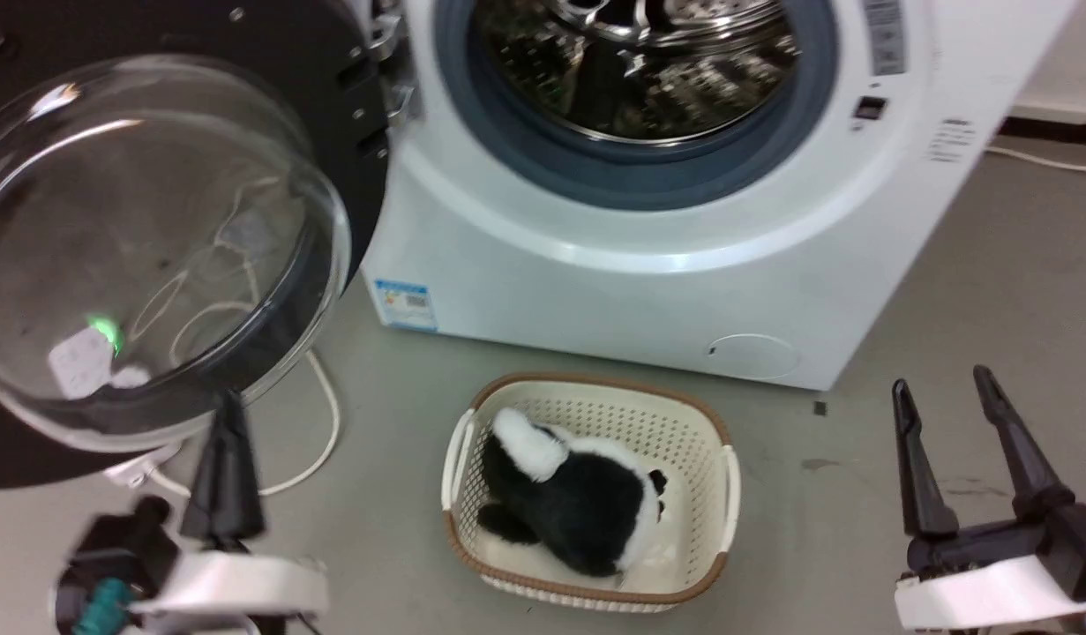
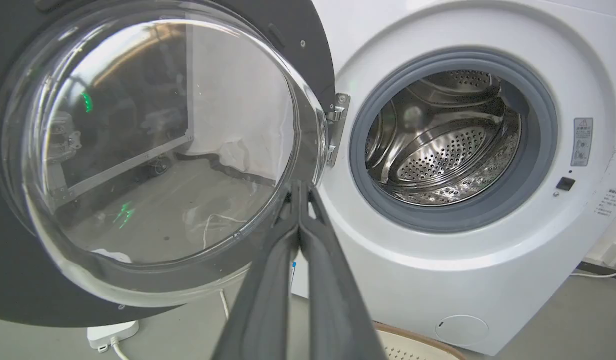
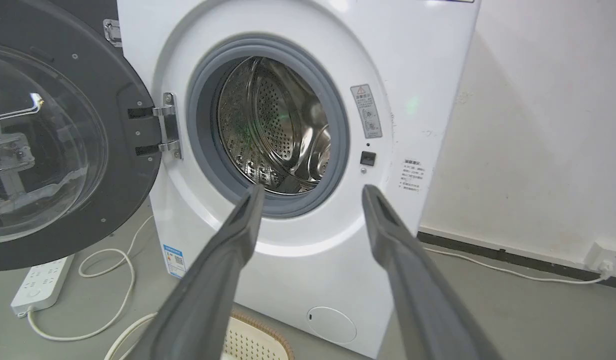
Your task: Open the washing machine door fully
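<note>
L end effector (image 2: 298,187) near door (image 2: 152,150) rim

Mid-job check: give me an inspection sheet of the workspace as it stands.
Surface: grey floor, faint marks.
Job's things: washing machine door swung wide on its hinge, drum exposed.
Clutter: laundry basket holding a black-and-white plush toy.
End effectors: left end effector shut, by the door's glass, contact unclear; right end effector open, empty.
Cables: white cable looped under the door; power strip there.
Surroundings: white wall, wall socket.
</note>
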Robot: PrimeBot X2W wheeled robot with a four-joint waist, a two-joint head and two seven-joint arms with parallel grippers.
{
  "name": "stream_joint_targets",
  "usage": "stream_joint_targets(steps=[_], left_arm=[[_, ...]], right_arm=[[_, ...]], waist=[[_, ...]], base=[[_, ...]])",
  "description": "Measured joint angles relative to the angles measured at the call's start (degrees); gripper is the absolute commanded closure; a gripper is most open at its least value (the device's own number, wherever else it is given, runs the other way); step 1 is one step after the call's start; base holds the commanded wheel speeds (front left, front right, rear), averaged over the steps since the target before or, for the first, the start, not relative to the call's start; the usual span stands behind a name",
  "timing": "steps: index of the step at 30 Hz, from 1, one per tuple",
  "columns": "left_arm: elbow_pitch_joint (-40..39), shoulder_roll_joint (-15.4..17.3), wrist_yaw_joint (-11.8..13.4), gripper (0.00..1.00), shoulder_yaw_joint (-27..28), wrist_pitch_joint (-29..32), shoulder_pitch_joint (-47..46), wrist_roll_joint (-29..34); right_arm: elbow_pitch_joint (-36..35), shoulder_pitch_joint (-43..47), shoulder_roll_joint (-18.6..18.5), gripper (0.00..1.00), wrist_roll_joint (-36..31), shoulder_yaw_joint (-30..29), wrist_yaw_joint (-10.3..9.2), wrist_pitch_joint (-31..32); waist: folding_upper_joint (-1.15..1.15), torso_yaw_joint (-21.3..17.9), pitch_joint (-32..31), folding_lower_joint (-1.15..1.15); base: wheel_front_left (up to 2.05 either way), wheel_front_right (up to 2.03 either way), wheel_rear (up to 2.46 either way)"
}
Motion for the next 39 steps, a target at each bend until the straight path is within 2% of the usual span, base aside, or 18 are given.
stream_joint_targets(steps=[3,9,12,23,36,37,39], left_arm=[[0.1,-0.9,0.8,0.00,-2.1,0.0,2.5,3.6],[-0.2,-3.0,0.7,0.00,-6.0,0.0,5.1,9.9],[-1.0,-5.3,-0.3,0.00,-5.6,0.0,6.8,9.8],[0.0,-6.1,-1.8,0.00,-3.3,0.0,8.1,13.0],[0.4,-7.0,-2.7,0.00,-2.4,0.0,8.1,13.5],[0.4,-7.0,-2.8,1.00,-2.3,0.0,8.1,13.5],[0.4,-7.1,-2.8,1.00,-2.4,0.0,8.1,13.5]], right_arm=[[-0.3,1.3,0.1,0.00,0.0,0.5,0.00,0.0],[-0.2,2.8,0.3,0.00,0.3,0.8,0.00,0.0],[0.1,4.3,0.3,0.00,1.4,0.5,0.00,0.0],[1.2,5.9,0.4,0.00,2.3,1.2,0.00,0.0],[2.1,5.8,0.4,0.00,2.8,1.7,0.00,0.0],[2.3,5.8,0.4,1.00,2.8,1.7,0.00,0.0],[2.3,5.8,0.4,1.00,2.8,1.7,0.00,0.0]], waist=[[0.00,-1.8,-1.4,0.00],[0.00,-4.5,-3.6,0.00],[0.00,-5.5,-4.8,0.00],[0.00,-6.4,-6.2,0.01],[0.00,-6.4,-6.6,0.01],[0.00,-6.4,-6.5,0.01],[0.00,-6.4,-6.5,0.01]], base=[[0.00,0.00,0.00],[0.00,0.00,0.00],[0.00,0.00,0.00],[0.00,0.00,0.00],[0.00,0.00,0.00],[0.00,0.00,0.00],[0.00,0.00,0.00]])
